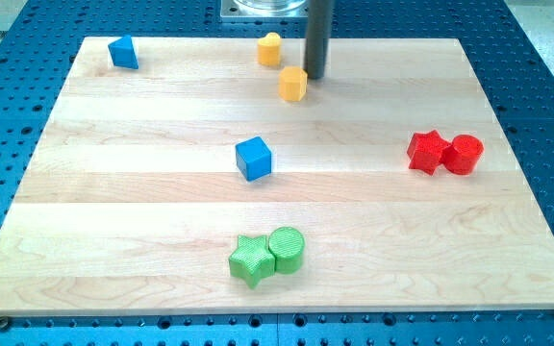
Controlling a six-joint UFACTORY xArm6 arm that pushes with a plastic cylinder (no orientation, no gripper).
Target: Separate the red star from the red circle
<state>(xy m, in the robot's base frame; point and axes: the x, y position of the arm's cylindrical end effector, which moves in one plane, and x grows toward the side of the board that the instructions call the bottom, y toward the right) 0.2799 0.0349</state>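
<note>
From where I sit, the job looks untouched: the red star [426, 152] and the red circle [465, 154] are pressed side by side at the view's right, the star on the left of the pair and the circle touching it on its right, with no gap I can make out between them. My tip [315, 77] is well away from both, up near the view's top centre, just beside the upper right of a yellow block [293, 85] whose shape I read as roughly hexagonal, though I would not swear to it; whether the tip is touching that block I cannot tell. There is no claw on this arm, only the straight dark rod, so nothing is spread, pressed together or pinching anything. A second yellow block [270, 49], heart-like in outline, lies just up and left of the first. A blue cube [253, 159] sits near the middle of the wooden board [142, 192], another blue block [123, 52] rests at the top left corner, and a green star [251, 260] and green circle [287, 249] touch each other near the view's bottom. I judge the whole separation is left to do: the tip must cross to the right and come in against one of the red pieces, probably pushing along the seam so one slides off without dragging its neighbour.
</note>
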